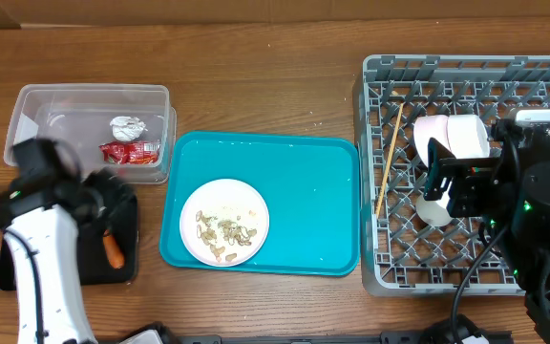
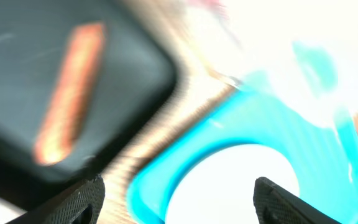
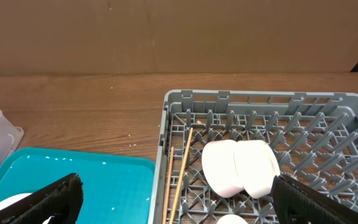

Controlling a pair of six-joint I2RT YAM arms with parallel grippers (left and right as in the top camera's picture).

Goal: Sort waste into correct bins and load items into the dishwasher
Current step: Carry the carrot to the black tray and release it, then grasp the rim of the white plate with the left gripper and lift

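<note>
Left pincer [image 2: 179, 188] wide, empty, near carrot [image 2: 67, 93].

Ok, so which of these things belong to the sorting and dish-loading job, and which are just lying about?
Job: carrot, red wrapper, tissue ball, food scraps, plate, bowls, chopsticks, clear tub, black tray, grey rack.
Lying about: teal tray, which only carries the plate.

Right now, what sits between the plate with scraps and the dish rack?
Nothing loose: only the bare floor of the teal tray, from the plate to the tray's right rim, which ends beside the dish rack. The overhead view shows it.
</note>
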